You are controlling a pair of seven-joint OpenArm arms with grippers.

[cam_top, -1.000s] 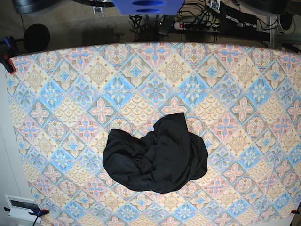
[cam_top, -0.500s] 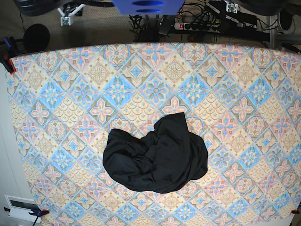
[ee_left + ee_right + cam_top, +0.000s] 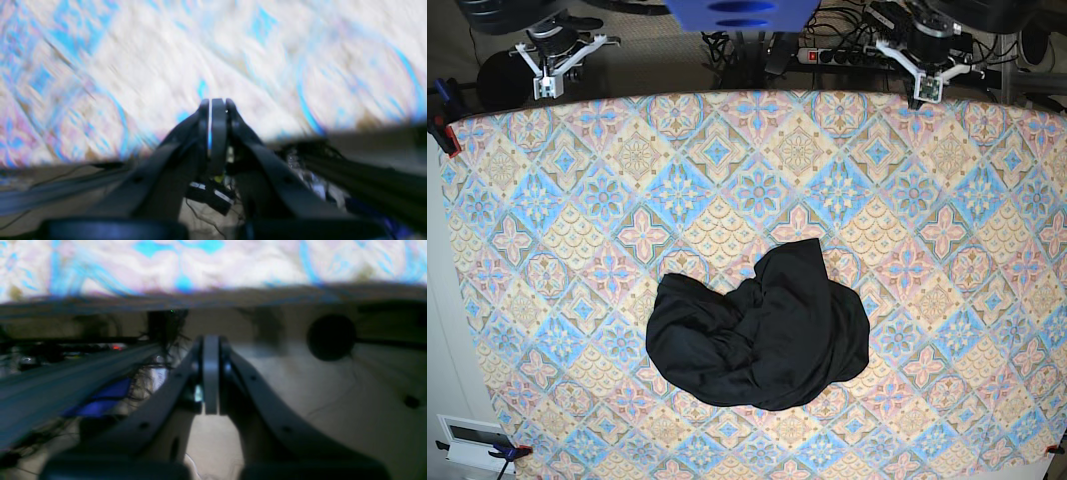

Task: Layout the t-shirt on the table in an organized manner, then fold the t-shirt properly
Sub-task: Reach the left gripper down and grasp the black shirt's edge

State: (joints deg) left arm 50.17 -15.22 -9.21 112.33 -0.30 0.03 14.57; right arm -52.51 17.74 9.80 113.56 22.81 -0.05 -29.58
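Two grippers sit at the far top edge of the base view, both apart from the garment. The left gripper (image 3: 924,92) is at the upper right of that frame, just over the table's back rim; the right gripper (image 3: 543,84) is at the upper left, beyond the rim. In the left wrist view the left gripper (image 3: 215,108) has its jaws pressed together with nothing between them, blurred tile pattern filling the frame above it. In the right wrist view the right gripper (image 3: 210,343) is likewise closed and empty, with the table's edge across the top of the frame and bare floor beneath it.

The t-shirt (image 3: 762,330) lies crumpled in a rounded black heap in the lower middle of the base view, slightly right of centre, a raised flap of cloth pointing up at its top. No sleeves can be told apart in the bundle. The table (image 3: 577,200) spreads across nearly the whole frame, its blue, pink and cream diamond cloth lying flat around the heap on all sides.
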